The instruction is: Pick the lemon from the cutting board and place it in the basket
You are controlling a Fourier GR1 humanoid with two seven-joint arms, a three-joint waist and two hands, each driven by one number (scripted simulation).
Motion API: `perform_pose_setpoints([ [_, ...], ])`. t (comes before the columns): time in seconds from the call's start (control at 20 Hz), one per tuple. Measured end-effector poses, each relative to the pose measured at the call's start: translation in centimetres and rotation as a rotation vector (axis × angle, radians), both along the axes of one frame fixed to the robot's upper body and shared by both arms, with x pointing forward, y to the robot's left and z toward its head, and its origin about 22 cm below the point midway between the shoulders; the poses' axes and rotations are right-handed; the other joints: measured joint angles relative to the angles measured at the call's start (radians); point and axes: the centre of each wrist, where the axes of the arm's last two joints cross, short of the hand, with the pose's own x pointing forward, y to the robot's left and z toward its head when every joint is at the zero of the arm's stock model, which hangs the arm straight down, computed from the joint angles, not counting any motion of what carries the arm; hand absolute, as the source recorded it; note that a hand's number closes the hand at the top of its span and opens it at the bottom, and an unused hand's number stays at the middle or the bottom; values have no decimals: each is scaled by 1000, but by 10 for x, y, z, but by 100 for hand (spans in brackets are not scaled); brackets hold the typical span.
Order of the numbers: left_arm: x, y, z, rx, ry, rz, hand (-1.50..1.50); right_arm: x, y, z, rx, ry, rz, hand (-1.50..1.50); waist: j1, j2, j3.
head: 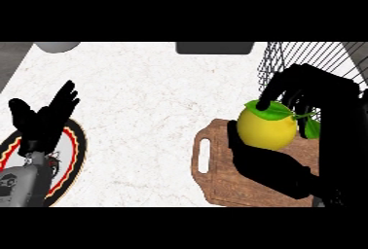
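A yellow lemon (267,128) with green leaves is held over the wooden cutting board (244,187) at the right. My right hand (316,92) is curled round it, fingers over the top and thumb (266,163) underneath. Whether the lemon touches the board is hidden by the thumb. The wire basket (309,56) stands just behind the board at the upper right, partly hidden by the hand. My left hand (46,119) rests open at the left, fingers up, apart from the lemon.
A round plate (72,151) with a red and black rim lies under my left forearm. A grey bowl (57,46) and a dark object (214,47) sit at the counter's far edge.
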Motion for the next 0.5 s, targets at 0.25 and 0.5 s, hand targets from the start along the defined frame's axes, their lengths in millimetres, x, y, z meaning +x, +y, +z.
perform_pose_setpoints([
  [0.25, -1, 4, 1, 2, 2, 5, 0, 39, -34, 12, -3, 25, -82, 150, -3, 0, 1],
  [0.5, -1, 1, 6, 2, 0, 9, 0, 68, -74, 3, -24, 40, -101, 150, -5, 0, 2],
])
